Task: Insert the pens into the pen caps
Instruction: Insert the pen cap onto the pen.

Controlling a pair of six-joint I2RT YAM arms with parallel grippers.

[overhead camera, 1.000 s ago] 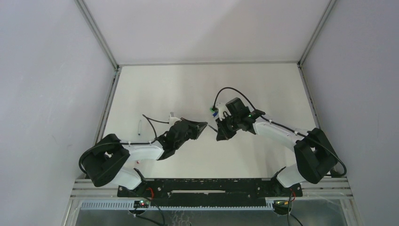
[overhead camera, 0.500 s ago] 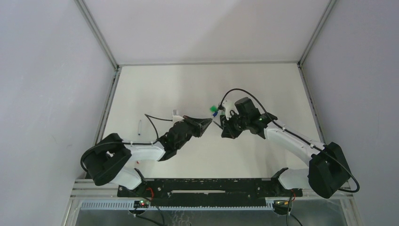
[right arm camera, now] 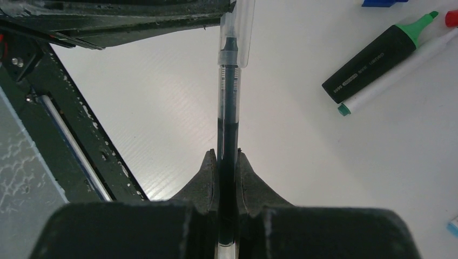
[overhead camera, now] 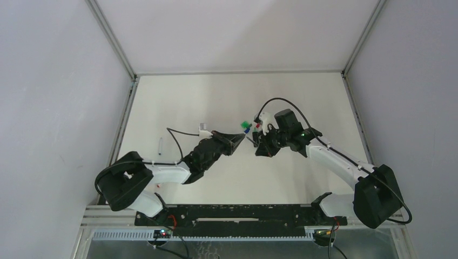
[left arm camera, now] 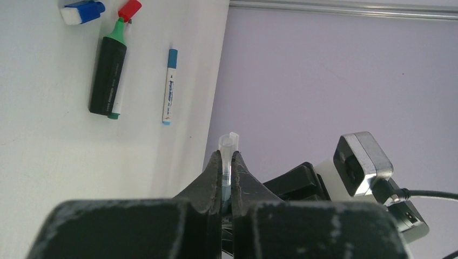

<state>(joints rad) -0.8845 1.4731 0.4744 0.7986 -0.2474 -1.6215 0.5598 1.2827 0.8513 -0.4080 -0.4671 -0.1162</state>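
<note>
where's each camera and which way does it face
Top external: overhead, behind the robot, looking down at the table; left arm and right arm show.
Left wrist: on the left gripper, facing table edge and wall; fingers pinch a clear cap.
Right wrist: on the right gripper, facing the left one; fingers hold a dark pen.
Both wrist views share the black highlighter.

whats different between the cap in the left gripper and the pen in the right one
The clear cap is short and see-through; the pen is long with a dark core. The cap barely pokes past the left gripper; the pen reaches well beyond the right gripper. Both are clamped in shut jaws, the pen's tip seemingly just inside the cap.
</note>
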